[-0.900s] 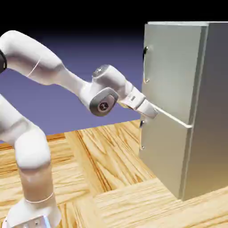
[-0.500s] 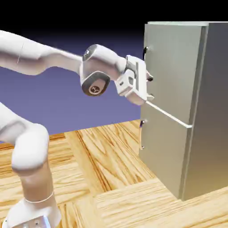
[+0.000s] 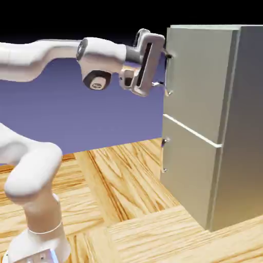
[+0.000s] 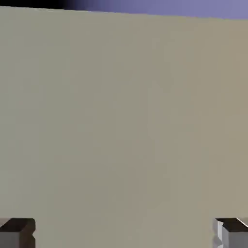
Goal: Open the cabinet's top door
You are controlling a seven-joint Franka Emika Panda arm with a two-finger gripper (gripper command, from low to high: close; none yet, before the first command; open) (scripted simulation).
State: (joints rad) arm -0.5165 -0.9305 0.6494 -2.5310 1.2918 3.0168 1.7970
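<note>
While the gripper [image 3: 161, 69] is hovering in front of the door [image 3: 199, 77], its two fingers are standing wide apart, one above the other in the exterior view, with nothing showing between them in the hand view. The door is sitting at the top of the cabinet [image 3: 246, 128], over the lower panel [image 3: 189, 177]. Its handle [image 3: 167, 77] is lying just beside the fingertips, toward the exterior view's right, along the door's near-left edge; whether they are touching it, I cannot tell. The bar is running upright, its long axis matching the door's edge, and its bow is facing out toward the arm [image 3: 61, 56]. The fingers are spreading along that same upright line, so closing across the bar is probably calling for a roll of the hand.
</note>
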